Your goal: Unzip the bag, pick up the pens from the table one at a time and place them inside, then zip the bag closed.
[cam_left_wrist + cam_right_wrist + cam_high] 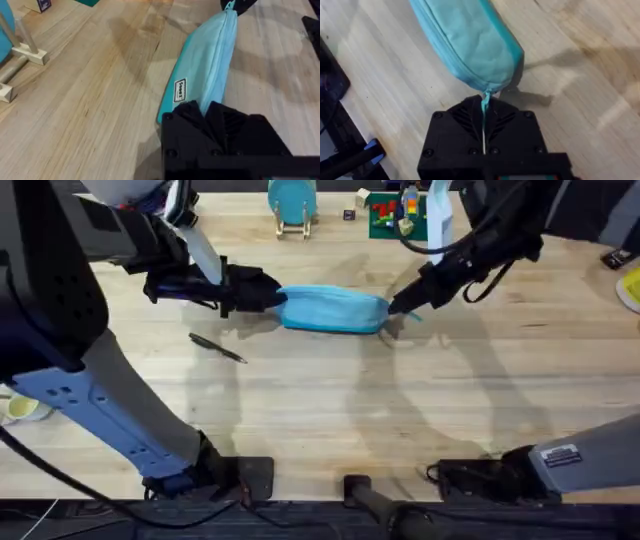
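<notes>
The turquoise bag lies lengthwise in the middle of the table. My left gripper is shut on its left end; the left wrist view shows the bag running away from the black fingers. My right gripper is shut at the bag's right end. In the right wrist view the turquoise zipper pull is pinched between its closed fingers, right against the bag. The zipper looks closed along the part I see. One dark pen lies on the wood, left of the bag and nearer the front.
At the back stand a teal disc on a wooden stand, a small dark cube and a green box of colourful items. A yellow object sits at the right edge.
</notes>
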